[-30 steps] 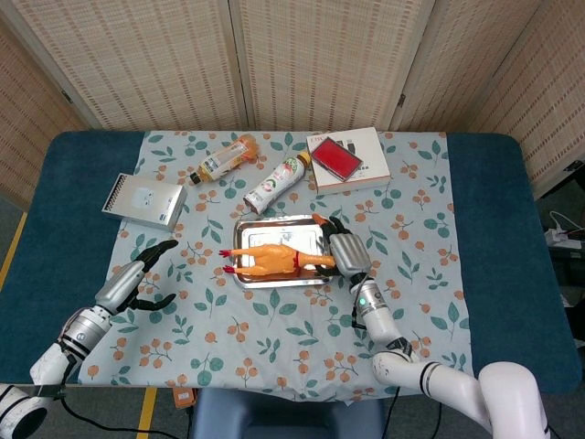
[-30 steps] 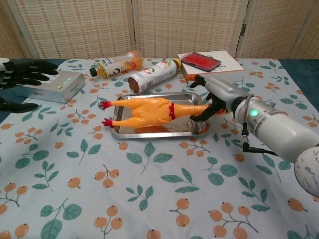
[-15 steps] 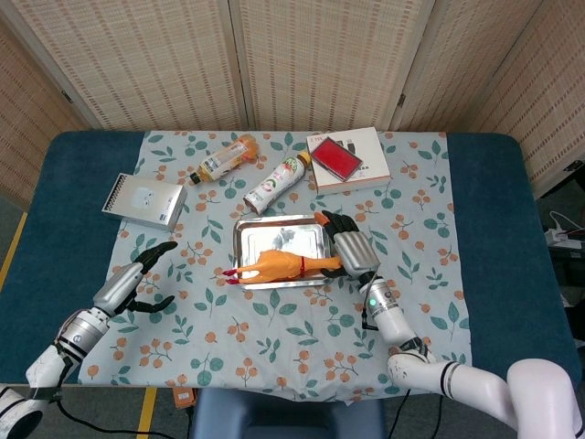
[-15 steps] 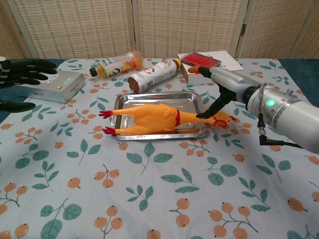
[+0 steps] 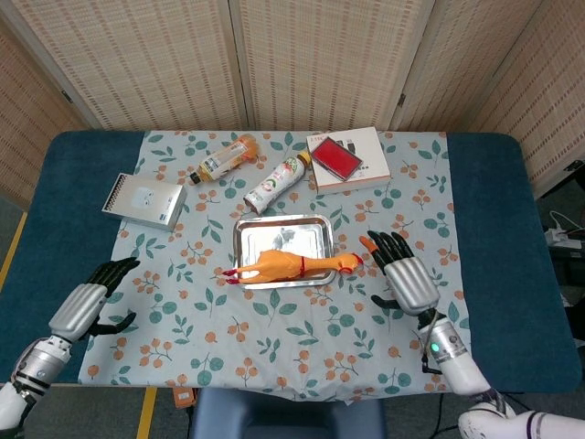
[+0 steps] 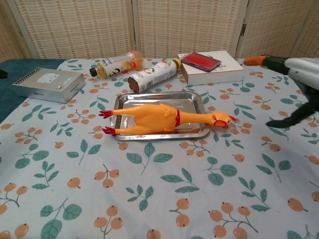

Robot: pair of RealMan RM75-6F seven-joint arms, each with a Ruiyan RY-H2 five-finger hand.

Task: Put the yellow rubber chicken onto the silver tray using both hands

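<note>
Woven folding screens are standing behind the table [image 5: 494,183], which is wearing a blue cover under a leaf-and-berry patterned cloth [image 5: 274,320]. The yellow rubber chicken [image 5: 291,264] is lying lengthwise on the silver tray [image 5: 306,229], along its near edge, with its red feet sticking out past the left rim and its head and beak hanging over the right rim onto the cloth. I am holding my right hand [image 5: 400,276] just to the right of the chicken's head, fingers spread and grasping nothing, apart from the toy. My left hand [image 5: 84,304] is hovering at the near left of the table, also released and empty, well away from the tray. Behind the tray are lying two bottles [image 5: 276,184], a white box [image 5: 347,159] with a red case on top, and a grey box [image 5: 144,199] off to the left.
</note>
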